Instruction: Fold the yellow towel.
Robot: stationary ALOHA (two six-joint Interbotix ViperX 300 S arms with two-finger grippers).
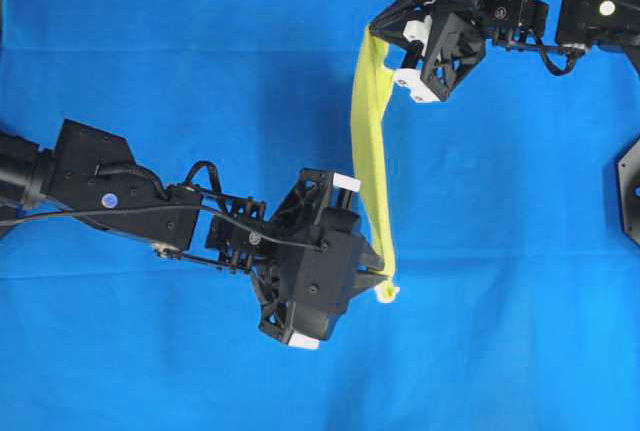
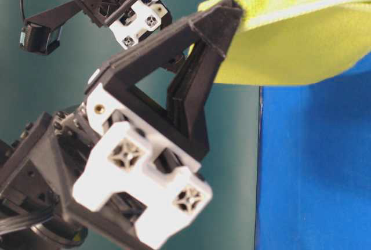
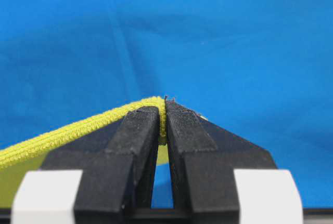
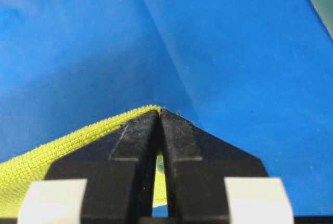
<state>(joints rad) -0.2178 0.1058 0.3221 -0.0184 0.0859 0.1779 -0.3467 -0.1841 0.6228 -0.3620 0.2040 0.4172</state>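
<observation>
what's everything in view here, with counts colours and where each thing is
square bright-yellow microfibre towel: one, yellow, lifted off the surface, stretched between the two end effectors
large blue cloth surface: one, blue, covering the table under everything
black object: one, black, right edge of the overhead view, cut off, cannot tell what it is
left end effector: one, black, shut on the towel's lower corner
right end effector: one, black, shut on the towel's upper corner

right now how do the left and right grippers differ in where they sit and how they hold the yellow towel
In the overhead view, the left gripper sits low near the middle; the right gripper sits at the top. The left pinches the yellow towel at its lower end, the right at its upper end. Both are shut on a corner, with the towel stretched between them.
</observation>
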